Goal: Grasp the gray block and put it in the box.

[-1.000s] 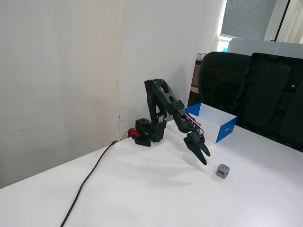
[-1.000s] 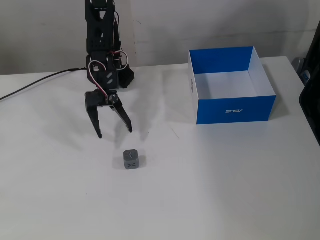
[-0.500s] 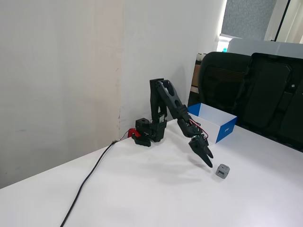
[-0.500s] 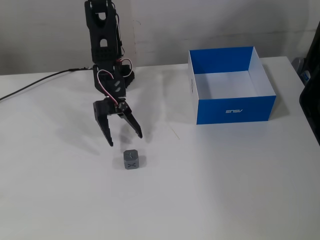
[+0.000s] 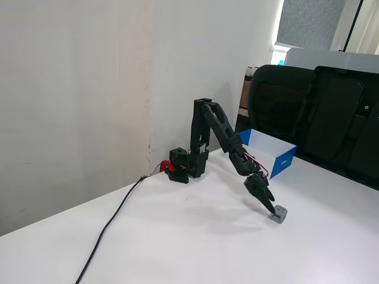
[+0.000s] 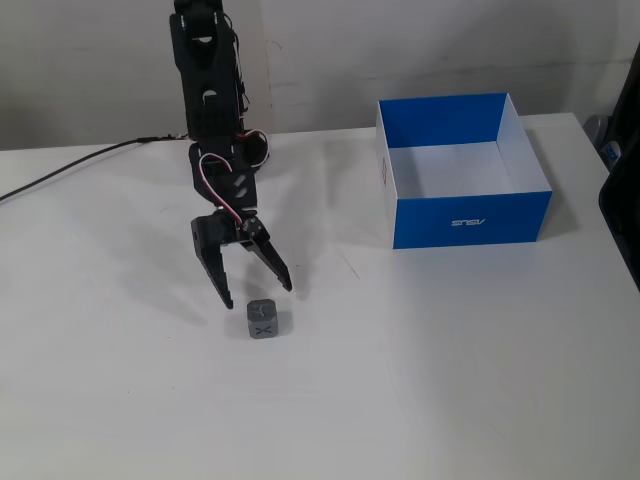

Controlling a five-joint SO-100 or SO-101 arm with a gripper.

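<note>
- The gray block (image 6: pixel 263 319) sits on the white table (image 6: pixel 450 400), toward the near edge in a fixed view and well short of any corner. It rests flat on the surface, not lifted.
- The gripper (image 6: pixel 256 294) hangs just behind the block with its jaws spread apart and nothing between them. Its tips angle down toward the block; in a fixed view (image 5: pixel 273 210) they look to be at or nearly touching the block (image 5: pixel 279 213), but I cannot tell whether there is contact.
- Judged from this, the grasp is not yet made. What remains is closing on the block, lifting it, carrying it, and releasing it.
- The box (image 6: pixel 470 218) stands well apart, toward the far right corner in a fixed view. Its white interior shows nothing inside.
- The arm's base (image 5: pixel 188 165) stands at the far edge by the wall.
</note>
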